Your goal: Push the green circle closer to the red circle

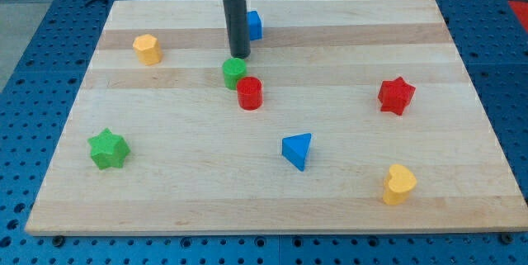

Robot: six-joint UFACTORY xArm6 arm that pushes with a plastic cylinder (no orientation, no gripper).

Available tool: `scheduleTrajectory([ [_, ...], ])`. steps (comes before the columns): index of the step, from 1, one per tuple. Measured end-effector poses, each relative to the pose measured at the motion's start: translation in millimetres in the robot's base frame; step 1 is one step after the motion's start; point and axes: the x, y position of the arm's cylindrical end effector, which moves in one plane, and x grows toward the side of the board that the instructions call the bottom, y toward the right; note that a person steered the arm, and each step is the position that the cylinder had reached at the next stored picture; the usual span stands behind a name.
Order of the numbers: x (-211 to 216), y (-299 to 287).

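Observation:
The green circle (pixel 234 73) sits near the middle of the board, a little toward the view's top. The red circle (pixel 249 93) sits just to its lower right; the two look to be touching or nearly so. My tip (pixel 238 55) is at the end of the dark rod, directly above the green circle in the view, right at its top edge or just short of it.
A blue block (pixel 254 25) sits behind the rod at the view's top. A yellow block (pixel 147 49) is at upper left, a green star (pixel 108 149) at lower left, a blue triangle (pixel 298 150) at lower centre, a red star (pixel 396 95) at right, a yellow heart (pixel 399 184) at lower right.

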Motion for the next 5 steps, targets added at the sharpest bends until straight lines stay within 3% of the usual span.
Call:
scheduleTrajectory([
  [3, 21.1, -38.8],
  [5, 21.7, -121.6],
])
